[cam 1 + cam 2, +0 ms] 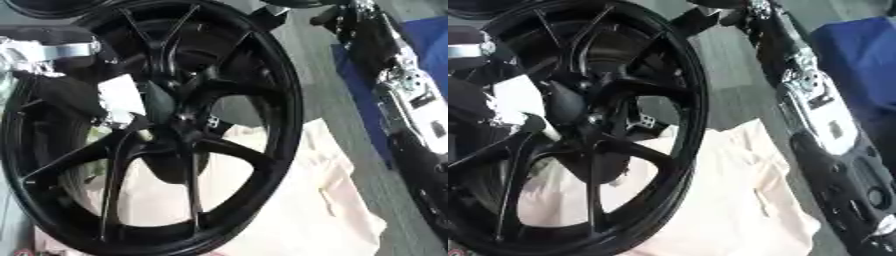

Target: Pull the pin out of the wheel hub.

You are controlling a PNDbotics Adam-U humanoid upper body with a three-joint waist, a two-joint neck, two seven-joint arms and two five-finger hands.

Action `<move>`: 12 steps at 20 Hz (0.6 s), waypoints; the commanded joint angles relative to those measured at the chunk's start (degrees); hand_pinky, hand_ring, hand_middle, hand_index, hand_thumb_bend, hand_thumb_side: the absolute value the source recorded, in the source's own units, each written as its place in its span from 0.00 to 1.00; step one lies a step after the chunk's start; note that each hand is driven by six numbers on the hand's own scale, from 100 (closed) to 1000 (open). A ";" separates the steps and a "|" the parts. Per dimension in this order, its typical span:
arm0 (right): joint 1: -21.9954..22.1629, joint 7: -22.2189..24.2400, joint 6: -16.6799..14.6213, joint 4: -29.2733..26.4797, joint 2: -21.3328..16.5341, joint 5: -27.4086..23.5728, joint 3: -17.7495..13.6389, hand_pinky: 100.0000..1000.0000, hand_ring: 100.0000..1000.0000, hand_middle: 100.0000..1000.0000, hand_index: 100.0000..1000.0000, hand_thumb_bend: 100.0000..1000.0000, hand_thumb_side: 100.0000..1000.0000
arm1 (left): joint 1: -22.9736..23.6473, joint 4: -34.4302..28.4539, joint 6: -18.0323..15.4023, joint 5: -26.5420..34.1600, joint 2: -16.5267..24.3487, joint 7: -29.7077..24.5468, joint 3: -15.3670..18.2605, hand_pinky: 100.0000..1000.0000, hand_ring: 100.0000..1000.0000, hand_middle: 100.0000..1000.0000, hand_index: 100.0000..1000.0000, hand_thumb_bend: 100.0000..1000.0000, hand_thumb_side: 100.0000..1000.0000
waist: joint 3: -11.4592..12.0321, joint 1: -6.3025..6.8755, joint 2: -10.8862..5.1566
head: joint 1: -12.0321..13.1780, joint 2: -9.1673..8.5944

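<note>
Wheel (157, 130) is filling the frame, left robot hand (131, 107) reaching through spokes at 9 o'clock toward the hub (179, 125), fingers' state unclear, pin not discernible; next it needs pinching and pulling.

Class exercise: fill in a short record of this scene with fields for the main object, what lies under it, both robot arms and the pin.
Main object: black spoked wheel, standing tilted
Underneath: pale cloth
Left hand: reaching in among the spokes near the hub; fingers not discernible
Right arm: runs down the right side; hand beside the wheel's upper rim
Pin: cannot be made out
</note>
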 commanded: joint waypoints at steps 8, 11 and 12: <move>-0.07 -0.41 -0.04 -0.62 -0.48 -0.63 -0.46 1.00 0.71 0.46 0.68 0.00 0.74 | -0.96 -2.28 10.40 1.92 2.05 -9.75 0.96 0.68 0.53 0.45 0.58 0.36 0.33 | -0.10 -0.38 -1.93 | 0.06 -0.10; -0.01 -0.41 -0.06 -0.63 -0.48 -0.61 -0.43 1.00 0.71 0.46 0.68 0.00 0.74 | -1.01 -2.87 10.81 2.22 2.31 -9.75 1.17 0.68 0.53 0.44 0.57 0.32 0.35 | -0.10 -0.40 -2.03 | 0.06 -0.17; 0.03 -0.38 -0.03 -0.61 -0.45 -0.60 -0.39 1.00 0.71 0.46 0.68 0.00 0.74 | -1.05 -3.07 10.90 2.31 2.37 -9.75 1.23 0.68 0.53 0.44 0.57 0.31 0.34 | -0.11 -0.41 -2.07 | 0.07 -0.28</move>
